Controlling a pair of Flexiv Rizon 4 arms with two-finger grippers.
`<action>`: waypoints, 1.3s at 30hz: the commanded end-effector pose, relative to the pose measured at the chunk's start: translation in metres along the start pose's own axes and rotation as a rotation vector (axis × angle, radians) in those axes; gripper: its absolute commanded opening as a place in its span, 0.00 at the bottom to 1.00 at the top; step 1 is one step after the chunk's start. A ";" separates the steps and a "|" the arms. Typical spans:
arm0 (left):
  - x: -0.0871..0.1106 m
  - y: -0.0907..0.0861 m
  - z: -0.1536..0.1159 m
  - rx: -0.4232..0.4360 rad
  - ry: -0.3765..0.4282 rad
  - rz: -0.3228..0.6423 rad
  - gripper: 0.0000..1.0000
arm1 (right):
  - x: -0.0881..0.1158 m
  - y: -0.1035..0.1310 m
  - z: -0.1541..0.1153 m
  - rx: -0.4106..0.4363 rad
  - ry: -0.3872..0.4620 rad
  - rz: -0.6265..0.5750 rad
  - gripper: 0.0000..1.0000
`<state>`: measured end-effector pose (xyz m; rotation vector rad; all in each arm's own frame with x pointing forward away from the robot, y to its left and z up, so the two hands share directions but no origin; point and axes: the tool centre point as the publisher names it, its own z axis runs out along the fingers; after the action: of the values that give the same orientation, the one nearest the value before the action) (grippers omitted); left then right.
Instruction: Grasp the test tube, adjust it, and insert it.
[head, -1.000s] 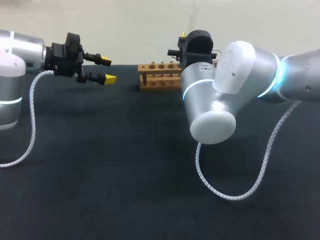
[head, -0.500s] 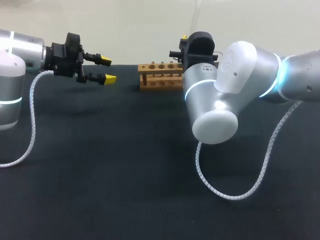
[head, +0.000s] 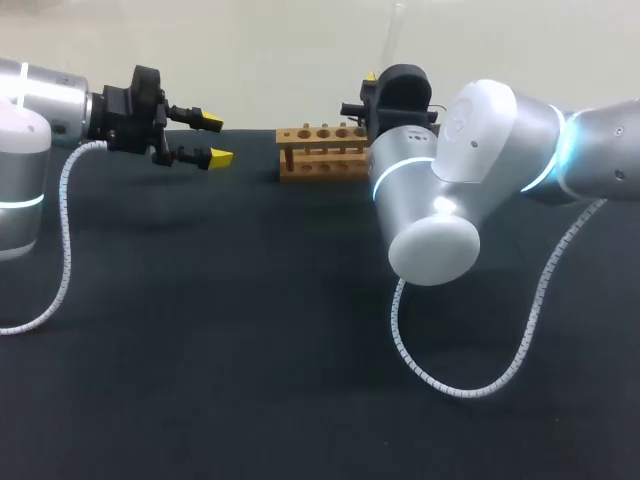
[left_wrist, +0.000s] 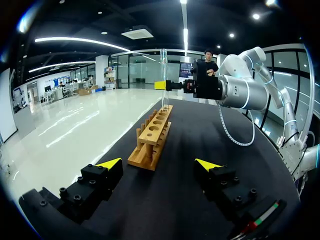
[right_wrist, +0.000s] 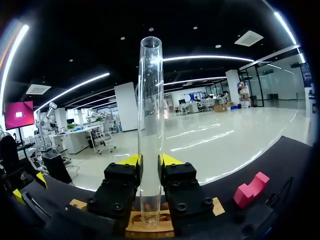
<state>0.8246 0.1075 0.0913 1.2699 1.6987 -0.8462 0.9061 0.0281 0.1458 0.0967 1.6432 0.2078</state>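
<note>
Tube (right_wrist: 149, 125) upright in right tool (right_wrist: 150, 161) over far-edge rack (head: 318, 152).

Test tube (right_wrist: 150, 130), standing over the rack (head: 320, 160): clear, glass-like, smooth and glossy, with light streaks along its wall. Rack: pale bare wood, matt, faint grain. Table (head: 250, 350) under the rack: black, matt, cloth-like, no shine. Right gripper (right_wrist: 150, 161), at the rack: matt black blocks with dark screw heads, tips bright yellow and dull. Left gripper (left_wrist: 157, 164), well off from the rack: same finish. Right arm (head: 470, 150) and left arm (head: 40, 100): smooth silver-grey shells, satin sheen. Cable (head: 530, 320) on the right arm: white ribbed plastic wrap. Block (right_wrist: 251, 189) beside the rack: pink, matt.
</note>
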 end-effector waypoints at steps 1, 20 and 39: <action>0.001 -0.001 0.000 -0.003 -0.004 0.003 1.00 | 0.002 -0.004 0.003 -0.063 -0.008 0.002 0.00; 0.001 -0.001 0.000 -0.003 -0.004 0.003 1.00 | 0.002 -0.013 0.006 -0.052 -0.016 0.009 0.00; 0.001 -0.001 0.000 -0.003 -0.004 0.003 1.00 | 0.013 -0.018 0.007 -0.047 -0.036 0.026 0.00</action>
<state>0.8246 0.1075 0.0913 1.2699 1.6987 -0.8462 0.9139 0.0148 0.1332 0.1388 1.6200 0.2057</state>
